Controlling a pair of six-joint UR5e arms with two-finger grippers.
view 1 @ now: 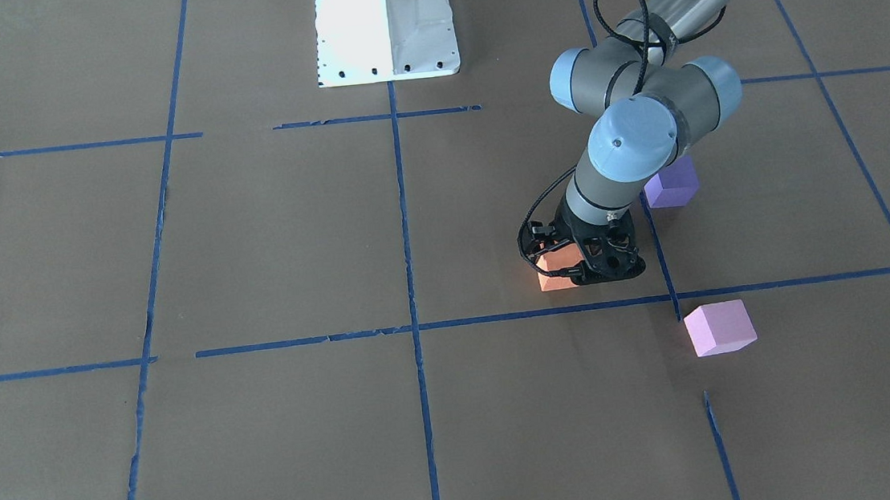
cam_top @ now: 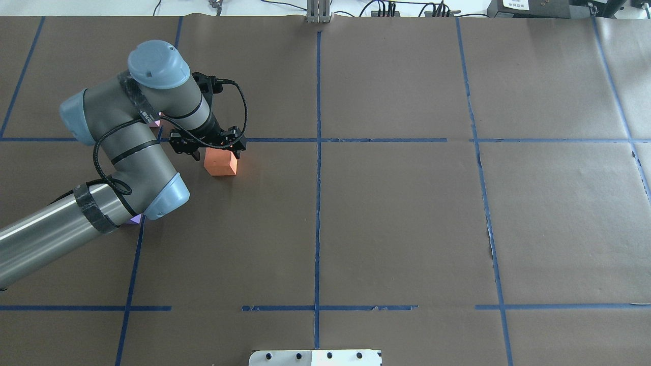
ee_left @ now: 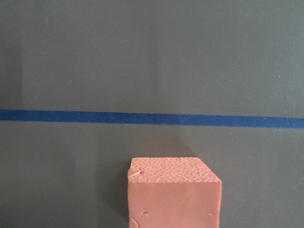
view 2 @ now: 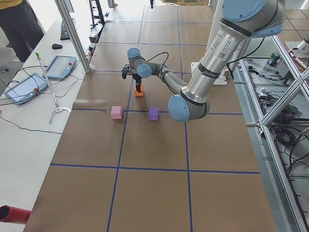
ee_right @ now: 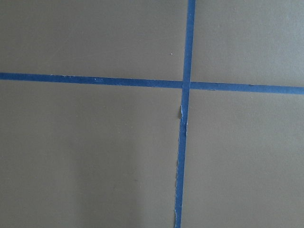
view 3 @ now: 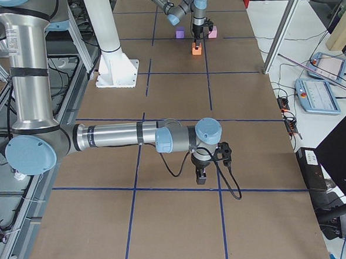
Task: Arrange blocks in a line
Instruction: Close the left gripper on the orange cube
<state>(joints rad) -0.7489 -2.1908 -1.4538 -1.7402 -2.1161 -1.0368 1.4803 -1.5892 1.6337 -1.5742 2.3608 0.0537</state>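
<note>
Paper, brown, over the whole table [cam_top: 407, 229], cut into large squares by blue tape lines [cam_top: 318, 203]. At the near edge, mid-table, a white base plate [view 1: 385, 29] with a row of bolt holes. Along the far side, a white bench [view 2: 34, 140] with two teach pendants [view 2: 60, 66], a mouse [view 2: 57, 46], a green-tipped rod [view 2: 47, 82] and trailing cables. On it, a black monitor. Toward the bench's right end, a black box with a white label [cam_top: 518, 4], print too small to read.

Left gripper [view 1: 596, 269] a little above the table in the left half, right at the orange block [view 1: 551, 279]. Hides that block's right part in the front view. Standing open, not clamped on it. Orange block flat on the paper, just nearer than the far cross line. In the left wrist view, only its pebbled top and one face, with that line beyond.

Violet block [view 1: 673, 184] nearer the robot and further left, one corner behind the wrist of the left arm [view 1: 628, 137]. Pink block [view 1: 719, 327] farther out, past the cross line, in plain sight from the front. Both just left of a lengthwise tape line. From overhead, both under the arm save for slivers. All three apart, none touching.

Right gripper [view 3: 200, 177] low over a tape crossing toward the right end, well apart from every block. Seen only from the side, so cannot tell whether apart or together.
</note>
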